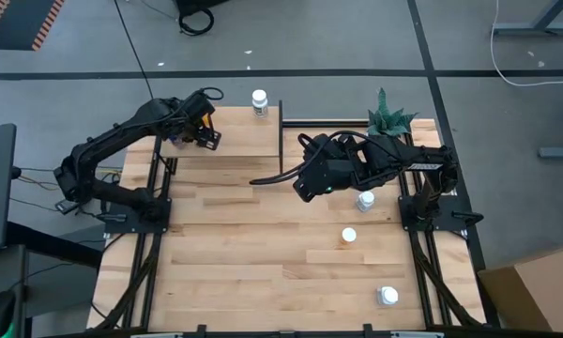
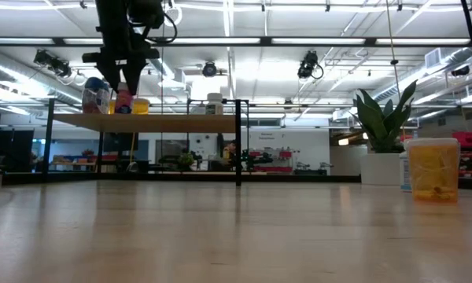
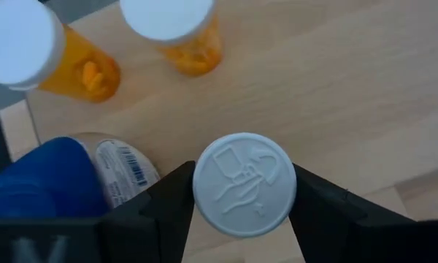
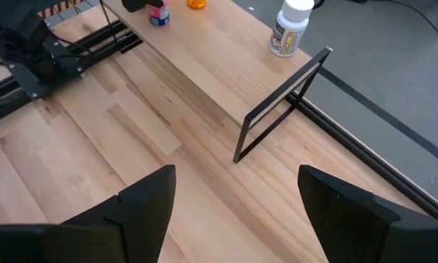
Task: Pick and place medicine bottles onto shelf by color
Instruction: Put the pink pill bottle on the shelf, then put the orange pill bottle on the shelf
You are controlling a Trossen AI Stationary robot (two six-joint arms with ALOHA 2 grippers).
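Over plank tabletop (image 1: 263, 244), upper left of high view: setting white-capped bottle (image 3: 244, 184) onto shelf (image 1: 235, 141) beside orange bottles (image 3: 182, 33), left gripper (image 1: 199, 131) clasping cap, needing release; right gripper (image 1: 305, 183) waiting agape, center.

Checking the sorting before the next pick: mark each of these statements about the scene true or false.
1. The left gripper brackets a white-capped bottle over the light-wood shelf. True.
2. The right gripper holds a bottle. False: its fingers are open and empty.
3. Two orange pill bottles stand on the shelf near the left gripper. True.
4. No bottles are left on the wooden plank table. False: three white-capped ones stand on its right side.
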